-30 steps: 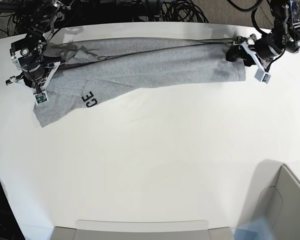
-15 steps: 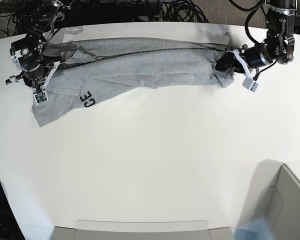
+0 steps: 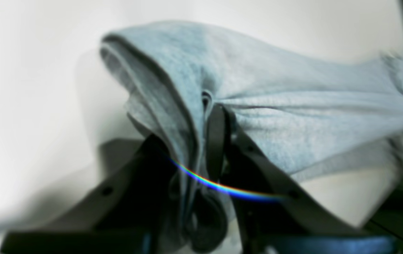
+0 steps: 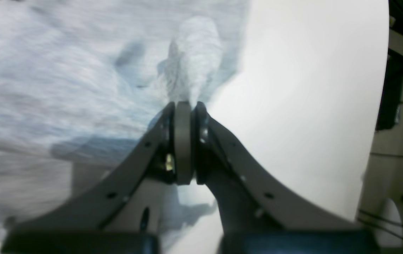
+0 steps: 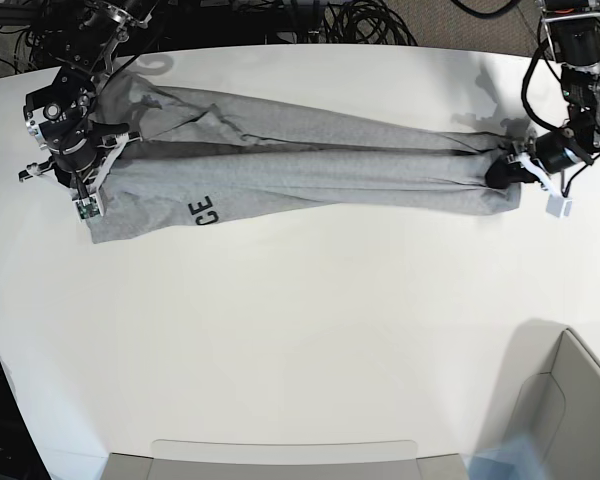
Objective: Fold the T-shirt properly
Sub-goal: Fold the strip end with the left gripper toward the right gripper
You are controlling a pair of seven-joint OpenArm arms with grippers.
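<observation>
T-shirt point(image 5: 310, 165) stretches nine to three o'clock because I have left gripper point(image 5: 507, 172) and right gripper point(image 5: 88, 165) both clamped on its ends

The left tool point(image 3: 205, 116) pinches a bunched fold of the grey T-shirt point(image 3: 279, 120), which stretches toward three o'clock above the white counter point(image 3: 28, 106).

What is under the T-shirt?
Only the white table shows around the T-shirt. Beneath it, the cloth hides everything; letters "CE" peek out near one end.
</observation>
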